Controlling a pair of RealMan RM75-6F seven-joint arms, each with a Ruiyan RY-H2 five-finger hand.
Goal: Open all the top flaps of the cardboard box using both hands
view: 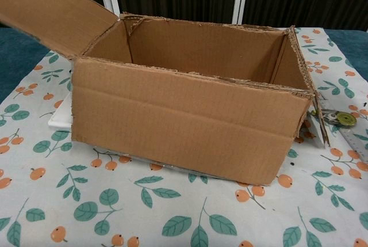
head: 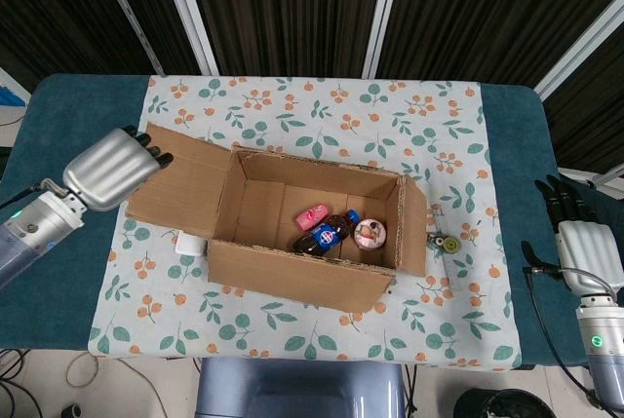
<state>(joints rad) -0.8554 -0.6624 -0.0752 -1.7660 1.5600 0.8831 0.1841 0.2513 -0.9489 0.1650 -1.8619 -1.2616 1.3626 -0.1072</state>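
The cardboard box [head: 310,243] stands mid-table with its top open; the chest view shows its front wall [view: 190,120]. Its left flap [head: 180,179] lies folded outward to the left and stands raised and slanted in the chest view [view: 52,8]. The right flap [head: 413,225] hangs outward along the right side. My left hand [head: 112,167] is at the left flap's outer edge, its fingertips [head: 148,152] touching the cardboard. My right hand [head: 577,235] hangs off the table's right edge, fingers extended, holding nothing. Neither hand shows clearly in the chest view.
Inside the box lie a pink item [head: 314,213], a dark cola bottle [head: 327,233] and a round pink-white object [head: 370,234]. A white object [head: 190,243] sits by the box's left base. A tape measure [head: 448,243] lies right of the box.
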